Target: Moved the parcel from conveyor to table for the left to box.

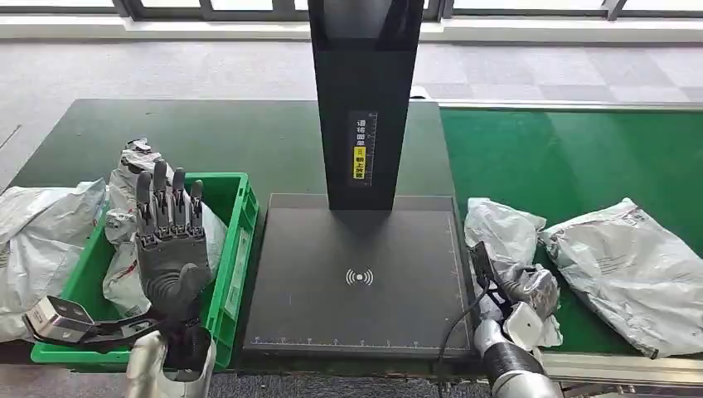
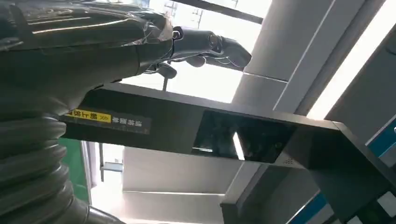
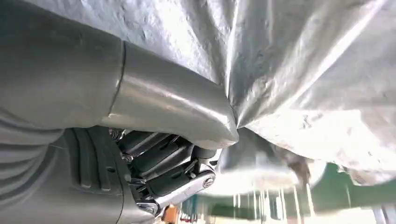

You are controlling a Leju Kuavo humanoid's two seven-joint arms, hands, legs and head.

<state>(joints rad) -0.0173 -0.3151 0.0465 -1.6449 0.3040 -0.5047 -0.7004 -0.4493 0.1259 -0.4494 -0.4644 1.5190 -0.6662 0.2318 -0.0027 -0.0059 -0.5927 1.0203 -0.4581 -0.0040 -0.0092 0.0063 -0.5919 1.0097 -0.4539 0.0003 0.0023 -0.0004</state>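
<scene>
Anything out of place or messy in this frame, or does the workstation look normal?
Mostly normal. One oddity: grey parcels lie outside the green bin, piled against its far-left side, while others sit inside. The left hand is raised above the bin, holding nothing. The right hand grips a crumpled parcel at the conveyor's edge.

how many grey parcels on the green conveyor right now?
2. One parcel lies at the conveyor's near-left edge beside the scanner plate, with the right hand on it. A larger parcel lies to its right. Others may sit outside the frame.
</scene>
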